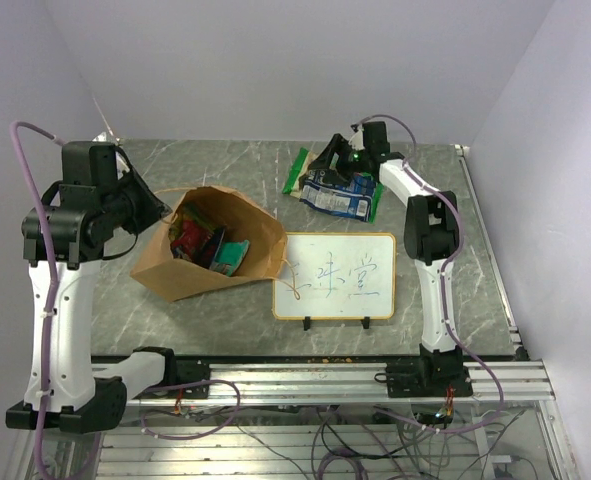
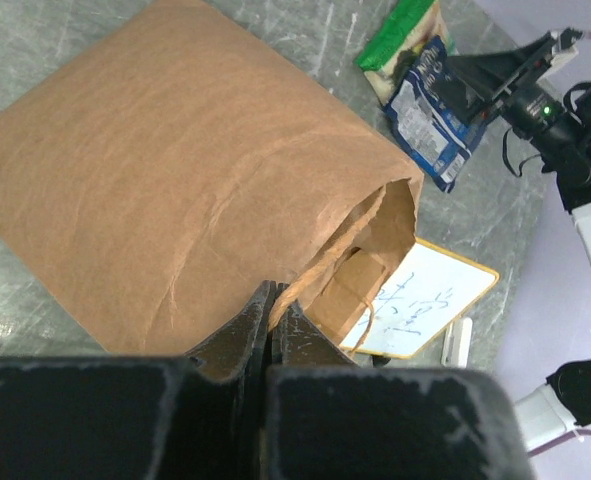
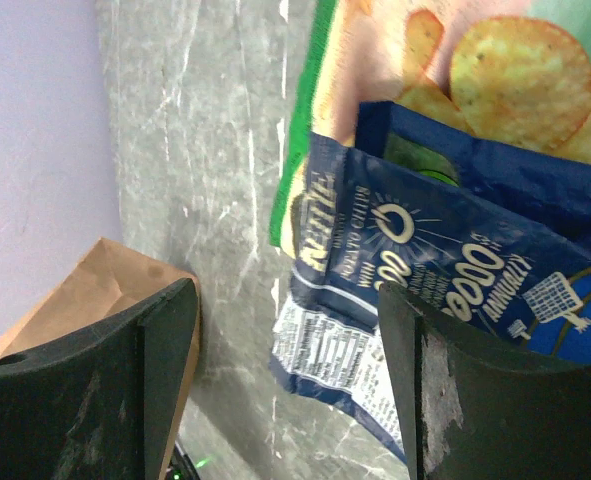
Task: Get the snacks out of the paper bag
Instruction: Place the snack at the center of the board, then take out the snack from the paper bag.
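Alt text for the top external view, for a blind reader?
A brown paper bag lies open on a grey table, snack packets inside, its handle pinched by the left gripper. The right gripper is open over blue and green packets beyond a whiteboard.

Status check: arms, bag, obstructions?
Left fingers shut on paper bag handle. Right fingers open over blue packet. Red, teal packets inside bag. Whiteboard beside bag mouth.

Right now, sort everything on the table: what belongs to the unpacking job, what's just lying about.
Job: paper bag; packets inside it; blue packets and green chip bag, already out.
Lying about: whiteboard.
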Tool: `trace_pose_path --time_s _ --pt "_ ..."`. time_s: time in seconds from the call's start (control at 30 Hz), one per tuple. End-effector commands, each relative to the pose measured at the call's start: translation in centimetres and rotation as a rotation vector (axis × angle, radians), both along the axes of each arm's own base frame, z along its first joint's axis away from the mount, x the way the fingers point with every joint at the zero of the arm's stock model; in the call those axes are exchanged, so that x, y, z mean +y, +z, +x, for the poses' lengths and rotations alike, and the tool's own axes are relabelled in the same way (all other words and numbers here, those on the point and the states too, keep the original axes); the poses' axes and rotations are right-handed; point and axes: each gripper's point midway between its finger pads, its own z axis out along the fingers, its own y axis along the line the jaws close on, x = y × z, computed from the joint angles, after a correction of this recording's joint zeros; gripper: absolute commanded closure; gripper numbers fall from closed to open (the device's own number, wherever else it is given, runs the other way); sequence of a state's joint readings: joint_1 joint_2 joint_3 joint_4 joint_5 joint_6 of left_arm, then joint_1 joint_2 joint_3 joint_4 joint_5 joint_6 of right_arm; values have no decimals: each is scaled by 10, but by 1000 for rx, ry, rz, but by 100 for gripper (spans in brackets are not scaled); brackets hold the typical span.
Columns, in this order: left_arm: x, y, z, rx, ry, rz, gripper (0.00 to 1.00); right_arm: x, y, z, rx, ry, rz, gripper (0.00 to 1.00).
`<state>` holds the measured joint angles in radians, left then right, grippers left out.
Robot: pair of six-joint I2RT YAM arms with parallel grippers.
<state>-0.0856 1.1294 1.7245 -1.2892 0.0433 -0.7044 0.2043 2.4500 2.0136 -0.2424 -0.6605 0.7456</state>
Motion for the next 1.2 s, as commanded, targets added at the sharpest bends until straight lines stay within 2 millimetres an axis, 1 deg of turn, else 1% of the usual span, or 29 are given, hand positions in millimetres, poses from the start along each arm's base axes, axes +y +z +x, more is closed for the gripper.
trace_pose_path --time_s 0.0,0.07,0.17,0.33,0.4,0.43,0.47,0.63,0.7,0.8,0.83,0.9,0.97,1.03,1.07,1.17 --pt "-16 8 0 -73 -100 -54 93 -5 65 -5 -85 8 -48 27" --pt "-27 7 2 -99 -156 -86 93 -9 78 -17 -88 17 -73 27" --pt "-41 5 0 -125 -225 -138 93 -5 96 -50 -83 61 -83 27" --pt "-51 5 -14 -160 -293 -173 93 16 129 -122 -119 169 -144 27" --pt "-55 3 -21 -160 -324 -184 93 25 140 -153 -120 210 -157 27" --pt "-57 1 -25 -155 -339 -192 93 30 150 -170 -135 231 -153 27" --pt "-59 -1 -29 -151 -352 -199 93 34 155 -185 -140 251 -153 27" --pt "-65 -20 -50 -107 -392 -228 93 54 170 -247 -168 342 -146 28" --pt "-64 -25 -56 -97 -386 -230 93 67 173 -271 -197 386 -157 28" --pt "-65 -25 -58 -103 -361 -266 93 86 179 -299 -261 412 -160 29" --pt "-69 -22 -57 -110 -363 -293 93 92 182 -305 -290 409 -154 29" --pt "-74 -18 -53 -122 -366 -338 93 102 180 -313 -340 382 -172 31" --pt "-74 -16 -48 -128 -354 -351 93 111 172 -317 -370 323 -234 34" --pt "-72 -17 -43 -129 -332 -347 93 124 165 -325 -410 295 -266 38" --pt "-71 -18 -41 -127 -316 -345 93 131 165 -327 -447 274 -270 40" --pt "-69 -18 -36 -137 -282 -359 93 152 162 -340 -572 282 -278 51"
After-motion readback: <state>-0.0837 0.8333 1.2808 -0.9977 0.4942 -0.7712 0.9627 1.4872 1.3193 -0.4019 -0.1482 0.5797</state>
